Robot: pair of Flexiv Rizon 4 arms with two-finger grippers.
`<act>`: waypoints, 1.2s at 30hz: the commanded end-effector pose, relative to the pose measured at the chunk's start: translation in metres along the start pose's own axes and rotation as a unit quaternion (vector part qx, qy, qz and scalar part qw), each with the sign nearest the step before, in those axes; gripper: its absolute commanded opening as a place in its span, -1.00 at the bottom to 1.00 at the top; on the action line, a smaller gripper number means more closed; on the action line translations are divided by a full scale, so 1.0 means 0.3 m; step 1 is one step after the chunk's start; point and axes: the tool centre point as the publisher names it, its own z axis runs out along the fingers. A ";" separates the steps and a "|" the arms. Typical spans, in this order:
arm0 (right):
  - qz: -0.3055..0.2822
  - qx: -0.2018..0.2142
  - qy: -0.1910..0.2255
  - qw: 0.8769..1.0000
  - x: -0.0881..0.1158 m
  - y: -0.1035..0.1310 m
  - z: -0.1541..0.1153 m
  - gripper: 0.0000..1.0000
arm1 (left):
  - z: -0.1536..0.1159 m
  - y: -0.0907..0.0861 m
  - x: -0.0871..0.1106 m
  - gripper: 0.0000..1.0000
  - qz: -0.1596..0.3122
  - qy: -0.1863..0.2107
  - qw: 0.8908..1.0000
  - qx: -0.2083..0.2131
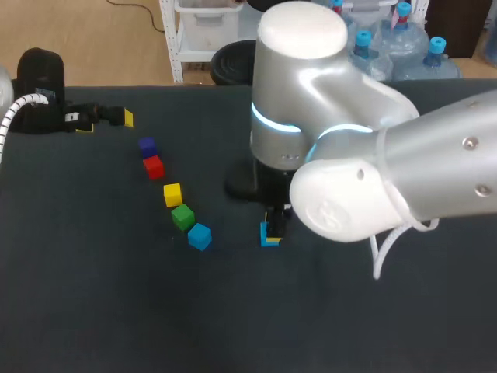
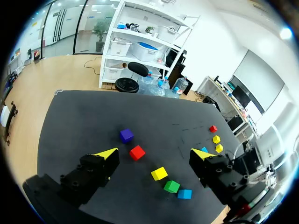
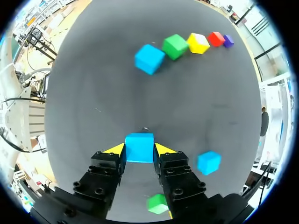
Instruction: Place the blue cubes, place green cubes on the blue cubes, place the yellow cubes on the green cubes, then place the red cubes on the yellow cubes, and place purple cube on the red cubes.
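The right fingers are clenched on a blue cube, held low over the dark counter. Ahead of them runs a loose diagonal row: another blue cube, then a green cube, yellow cube, red cube and purple cube. A third blue cube lies just beside the fingers. The left fingers are released and empty, well apart at the counter's far left. This looks like the first step, laying the blue base. The next move probably calls for setting this cube flat near the other blue one, then letting go.
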 end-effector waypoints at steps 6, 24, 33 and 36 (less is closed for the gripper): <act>-0.006 -0.020 -0.015 1.000 -0.027 -0.189 0.002 -1.00 | 0.002 0.008 0.003 1.00 0.001 -0.003 1.000 0.006; -0.032 -0.025 0.002 0.999 -0.009 -0.325 0.009 -1.00 | 0.002 0.008 0.003 1.00 0.001 -0.003 1.000 0.006; -0.008 -0.031 0.001 0.999 0.019 -0.347 0.020 -1.00 | 0.002 0.008 0.003 1.00 0.001 -0.003 1.000 0.006; -0.005 -0.032 0.002 0.999 0.028 -0.352 0.025 -1.00 | 0.002 0.008 0.003 1.00 0.001 -0.003 1.000 0.006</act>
